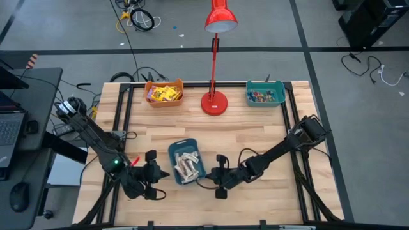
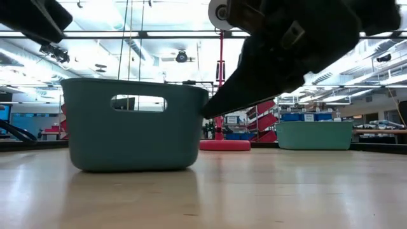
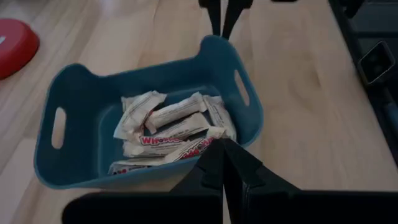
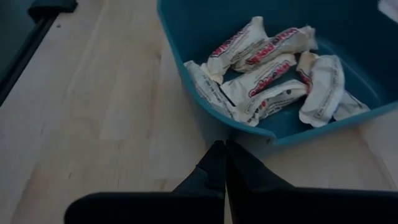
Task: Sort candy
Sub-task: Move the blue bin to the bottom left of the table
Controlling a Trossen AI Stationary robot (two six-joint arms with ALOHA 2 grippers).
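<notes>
A dark arm section looms closest in the low view, hanging over the bare wooden table (image 2: 254, 197) beside the teal bin (image 2: 130, 124), whose contents that view hides. The wrist views look down into this bin and show pale beige bars (image 3: 168, 127) with red print piled inside. From above, the left gripper (image 1: 152, 174) sits just to one side of the bin and the right gripper (image 1: 220, 174) just to the other, both with fingers pressed together and holding nothing. The high view takes in the far edge of the table: an orange bin (image 1: 164, 93) of yellow packets (image 1: 163, 93), a red lamp (image 1: 215, 102), and a second teal bin (image 1: 265, 93) holding small coloured pieces (image 1: 264, 96).
</notes>
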